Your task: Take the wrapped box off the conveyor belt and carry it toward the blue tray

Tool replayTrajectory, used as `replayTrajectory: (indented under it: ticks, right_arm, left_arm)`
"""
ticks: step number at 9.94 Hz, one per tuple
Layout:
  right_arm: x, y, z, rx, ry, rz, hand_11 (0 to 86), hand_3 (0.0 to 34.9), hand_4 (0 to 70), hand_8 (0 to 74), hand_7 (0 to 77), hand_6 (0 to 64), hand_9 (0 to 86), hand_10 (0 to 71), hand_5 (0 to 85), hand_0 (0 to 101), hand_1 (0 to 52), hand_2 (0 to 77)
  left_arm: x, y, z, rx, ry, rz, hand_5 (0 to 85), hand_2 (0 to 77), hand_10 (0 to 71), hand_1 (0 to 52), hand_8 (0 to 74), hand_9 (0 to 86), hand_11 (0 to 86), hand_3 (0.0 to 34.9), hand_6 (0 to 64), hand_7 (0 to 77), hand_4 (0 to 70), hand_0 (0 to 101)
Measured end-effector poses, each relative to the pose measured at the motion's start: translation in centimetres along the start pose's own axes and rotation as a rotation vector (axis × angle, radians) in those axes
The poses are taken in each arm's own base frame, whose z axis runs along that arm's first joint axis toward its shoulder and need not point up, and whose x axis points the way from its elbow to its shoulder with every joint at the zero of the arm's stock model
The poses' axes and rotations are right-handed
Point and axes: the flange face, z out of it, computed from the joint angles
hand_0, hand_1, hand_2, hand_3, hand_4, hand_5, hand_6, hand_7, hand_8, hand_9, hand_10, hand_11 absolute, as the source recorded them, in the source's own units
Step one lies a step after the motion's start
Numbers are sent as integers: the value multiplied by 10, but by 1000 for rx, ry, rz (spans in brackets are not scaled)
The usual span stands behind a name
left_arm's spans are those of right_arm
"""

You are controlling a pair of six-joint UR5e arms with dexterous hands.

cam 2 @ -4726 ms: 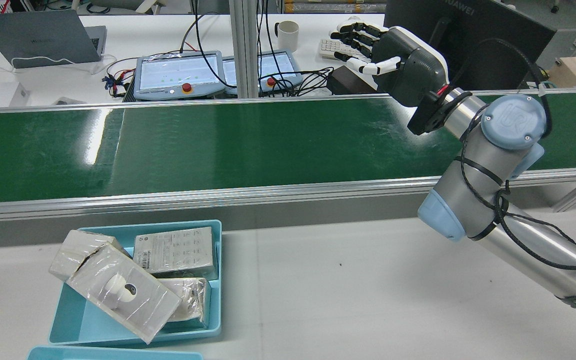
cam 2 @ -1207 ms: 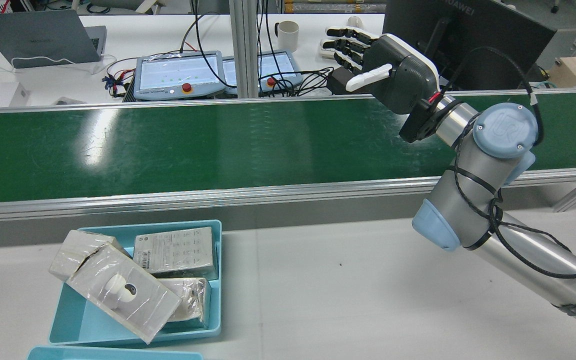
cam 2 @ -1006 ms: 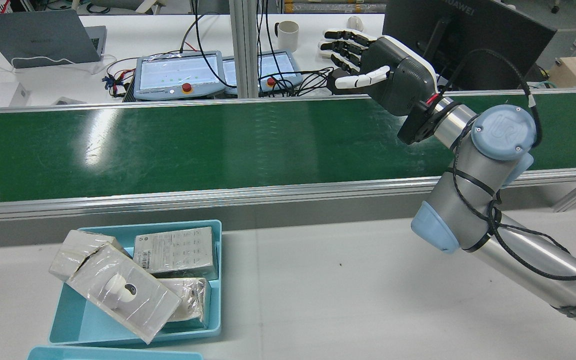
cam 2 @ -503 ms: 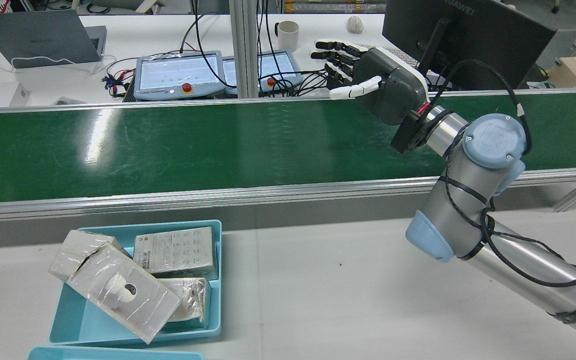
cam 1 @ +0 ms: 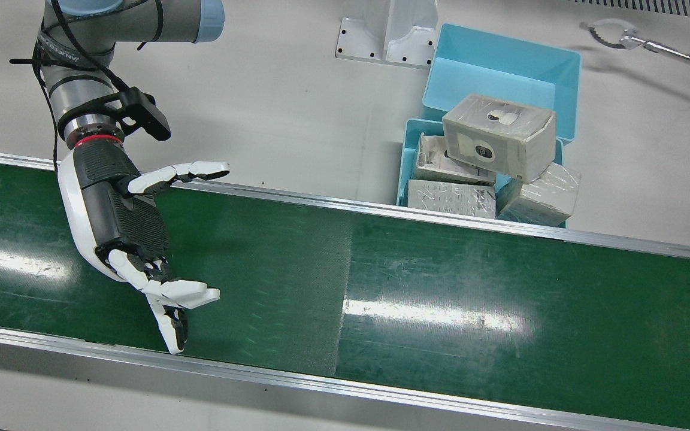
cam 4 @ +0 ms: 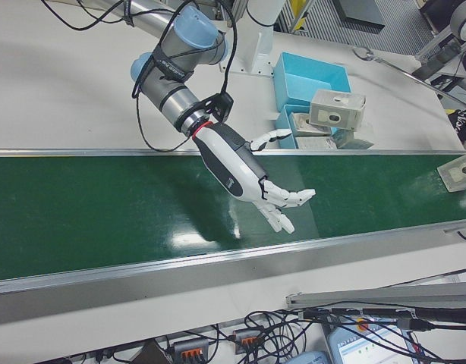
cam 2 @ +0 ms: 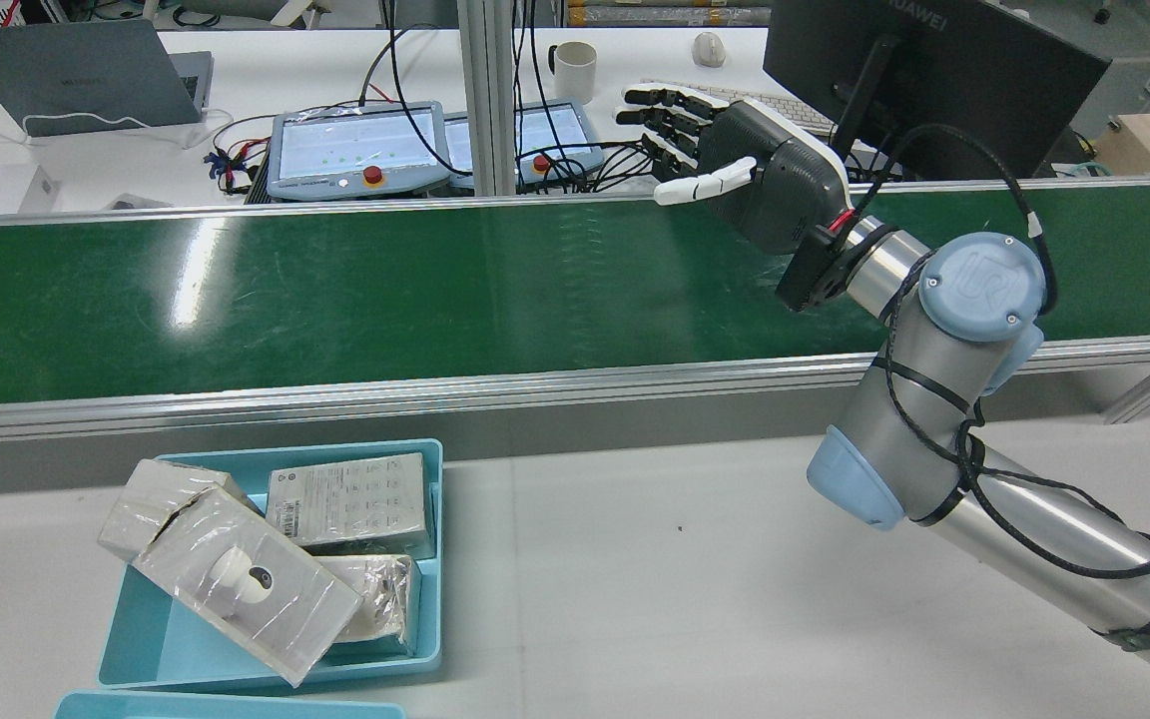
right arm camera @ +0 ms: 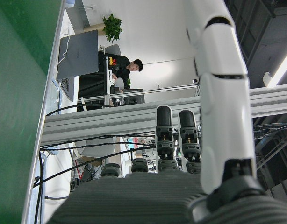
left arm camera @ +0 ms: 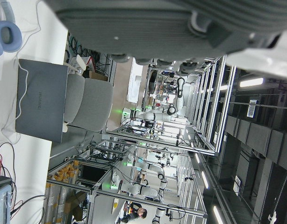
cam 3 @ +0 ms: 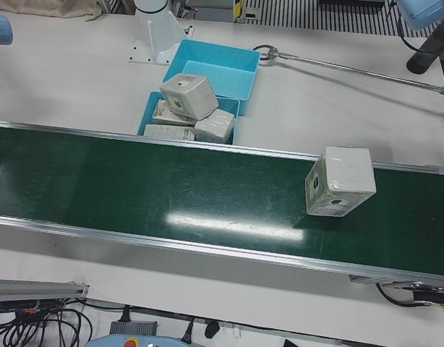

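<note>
Right hand point(cam 1: 132, 224) hangs over the green belt point(cam 1: 441, 287), fingers spread wide, holding nothing. The wrapped box point(cam 3: 340, 181) sits far along the belt (barely a sliver at the rear view's edge). Left hand's fingers: open. Blue tray point(cam 2: 420, 559) already packed.

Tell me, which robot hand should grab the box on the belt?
Probably the right hand: it hovers open above the conveyor belt, fingers spread. The wrapped box rides far along the belt. The left hand shows only in its own camera, away from the belt.

Wrapped box point(cam 3: 340, 181) on conveyor belt point(cam 3: 171, 195), blue tray point(cam 3: 151, 117) beside.
</note>
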Motion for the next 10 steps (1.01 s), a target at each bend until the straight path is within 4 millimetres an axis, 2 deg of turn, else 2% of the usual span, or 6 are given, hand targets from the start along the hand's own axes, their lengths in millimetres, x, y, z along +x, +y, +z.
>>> replayTrajectory:
  ticks: [2, 8, 9, 10]
  right_arm:
    - [1, 1, 0, -3, 0, 1, 22, 71, 202, 11, 295, 120, 54, 0, 251, 509, 169, 147]
    - [1, 1, 0, -1, 2, 2, 22, 70, 218, 11, 295, 120, 60, 0, 267, 509, 169, 153]
    - [1, 1, 0, -2, 2, 3, 22, 53, 218, 11, 284, 120, 60, 0, 267, 509, 169, 153]
    - [1, 1, 0, -2, 2, 4, 22, 53, 218, 11, 284, 120, 60, 0, 267, 509, 169, 153]
  left_arm:
    - [0, 0, 0, 0, 0, 0, 11, 5, 5, 0, 5, 0, 0, 0, 0, 5, 0, 0]
    - [0, 0, 0, 0, 0, 0, 11, 11, 5, 0, 5, 0, 0, 0, 0, 5, 0, 0]
    - [0, 0, 0, 0, 0, 0, 11, 11, 0, 0, 5, 0, 5, 0, 0, 5, 0, 0]
    - [0, 0, 0, 0, 0, 0, 11, 5, 5, 0, 5, 0, 0, 0, 0, 5, 0, 0]
